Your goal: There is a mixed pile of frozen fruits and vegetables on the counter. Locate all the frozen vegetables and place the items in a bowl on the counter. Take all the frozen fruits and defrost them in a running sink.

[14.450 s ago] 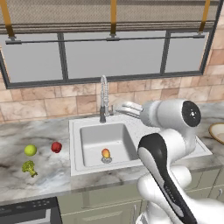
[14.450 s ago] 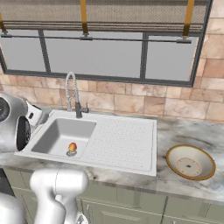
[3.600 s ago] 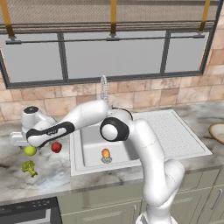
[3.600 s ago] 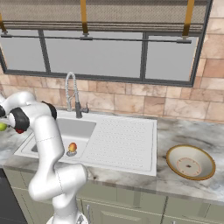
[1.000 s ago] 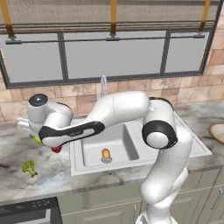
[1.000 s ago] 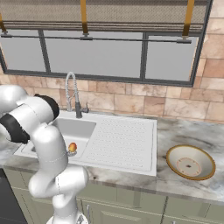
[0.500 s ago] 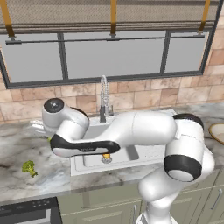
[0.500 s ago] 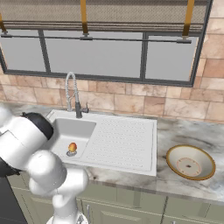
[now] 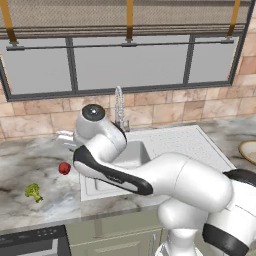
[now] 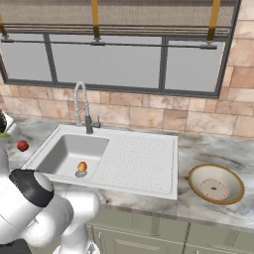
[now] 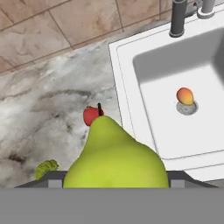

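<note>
The arm [image 9: 165, 175] is glossy white, built of thick rounded links that swell like bulbs at each joint. A dark band with a thin black edge curves along one link at centre left of the left base view. A round dark grey cap [image 9: 93, 112] with a pale centre closes the joint at upper centre left. At lower right a black collar [image 9: 227, 240] rings the link. In the right base view, lower left, another black cap [image 10: 32, 182] tops a white link.
</note>
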